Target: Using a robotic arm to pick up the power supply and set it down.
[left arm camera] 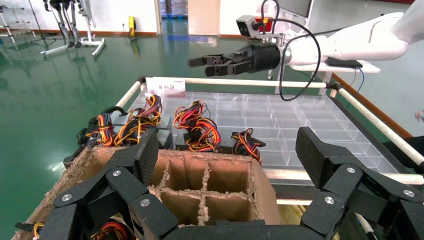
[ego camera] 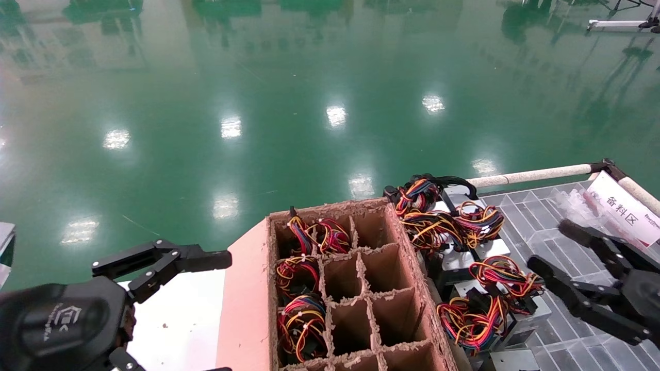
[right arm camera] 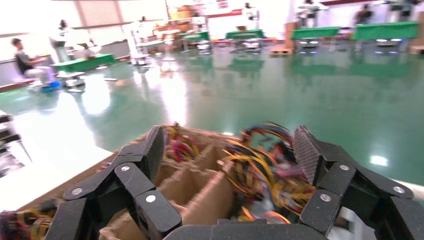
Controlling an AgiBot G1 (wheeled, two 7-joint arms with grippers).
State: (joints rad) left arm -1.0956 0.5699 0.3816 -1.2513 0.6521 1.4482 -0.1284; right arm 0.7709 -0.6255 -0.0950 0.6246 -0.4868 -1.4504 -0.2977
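Several power supplies [ego camera: 459, 268], silver boxes with red, yellow and black wire bundles, lie in a heap right of a brown cardboard divider box [ego camera: 330, 211]. More wire bundles [ego camera: 301, 324] fill the box's left cells. My right gripper [ego camera: 549, 245] hangs open just right of the heap, holding nothing. In the right wrist view it [right arm camera: 229, 150] is open above a wire bundle [right arm camera: 260, 170]. My left gripper [ego camera: 227, 312] is open at the box's left side. In its wrist view it [left arm camera: 227, 150] hovers over the box [left arm camera: 210, 165]. The white robotic arm [left arm camera: 360, 42] shows beyond.
The heap rests on a clear compartment tray [ego camera: 546, 216] framed by white rails [ego camera: 536, 175], with a white label [ego camera: 624, 208] at the far right. A white surface [ego camera: 175, 309] lies left of the box. Green floor lies beyond.
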